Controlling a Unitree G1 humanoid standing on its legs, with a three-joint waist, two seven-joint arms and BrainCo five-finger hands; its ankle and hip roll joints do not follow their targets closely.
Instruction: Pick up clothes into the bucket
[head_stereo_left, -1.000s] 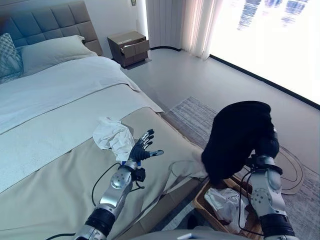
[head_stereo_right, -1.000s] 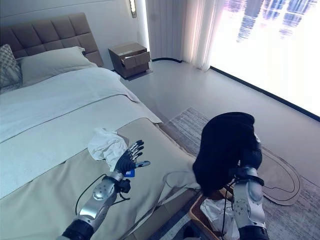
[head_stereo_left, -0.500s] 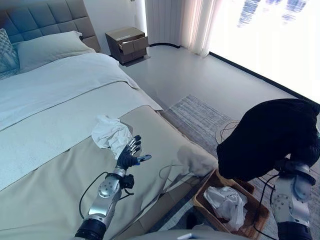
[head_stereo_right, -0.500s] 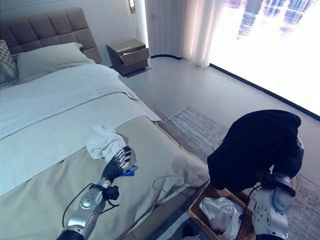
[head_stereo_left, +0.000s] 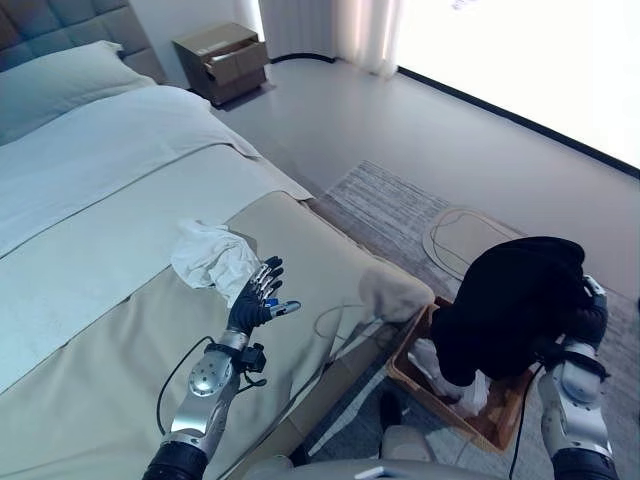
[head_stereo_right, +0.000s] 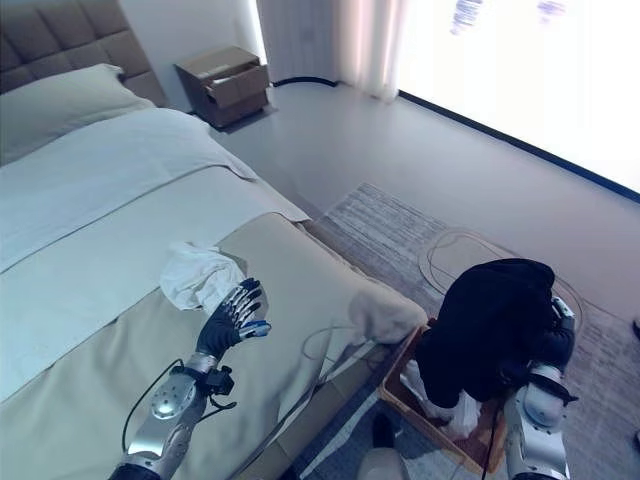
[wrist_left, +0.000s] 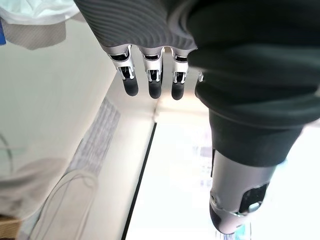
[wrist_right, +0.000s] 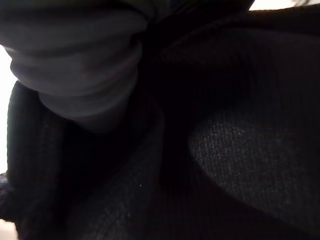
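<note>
White garment (head_stereo_left: 212, 259) lies on the bed (head_stereo_left: 90, 290), just beyond the left hand (head_stereo_left: 256, 300), fingers straight, empty. Black garment (head_stereo_left: 510, 305) drapes the right hand (head_stereo_left: 588, 318), fingers closed on it, over the wooden basket (head_stereo_left: 492, 426). Risk: cloth snagging fingers, missing the basket.

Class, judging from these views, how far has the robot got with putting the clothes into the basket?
Done: a white garment lies in the wooden basket. In hand: the black garment, draped over the right hand, hangs over the basket. Left: the white garment on the bed, beside the open left hand.
</note>
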